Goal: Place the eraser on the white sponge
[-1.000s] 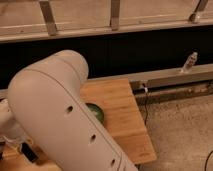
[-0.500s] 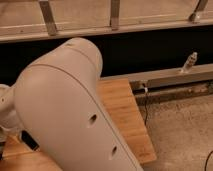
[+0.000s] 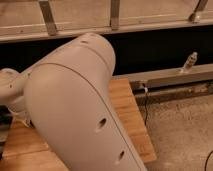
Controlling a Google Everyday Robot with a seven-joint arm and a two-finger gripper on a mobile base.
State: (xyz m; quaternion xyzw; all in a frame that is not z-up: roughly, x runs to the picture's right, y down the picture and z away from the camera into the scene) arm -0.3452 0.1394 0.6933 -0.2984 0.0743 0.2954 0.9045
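My large white arm housing (image 3: 80, 110) fills the middle and left of the camera view and hides most of the wooden table (image 3: 127, 117). The eraser and the white sponge are hidden or out of view. My gripper is partly in view at the far left edge; it is mostly hidden by the arm housing.
A small bottle (image 3: 190, 62) stands on a grey ledge (image 3: 170, 76) at the right. A dark wall panel with a metal frame runs along the back. A cable (image 3: 145, 102) hangs by the table's right edge. Speckled floor lies to the right.
The arm housing has swung up and to the right, covering more of the table. The green object seen on the table earlier is now hidden.
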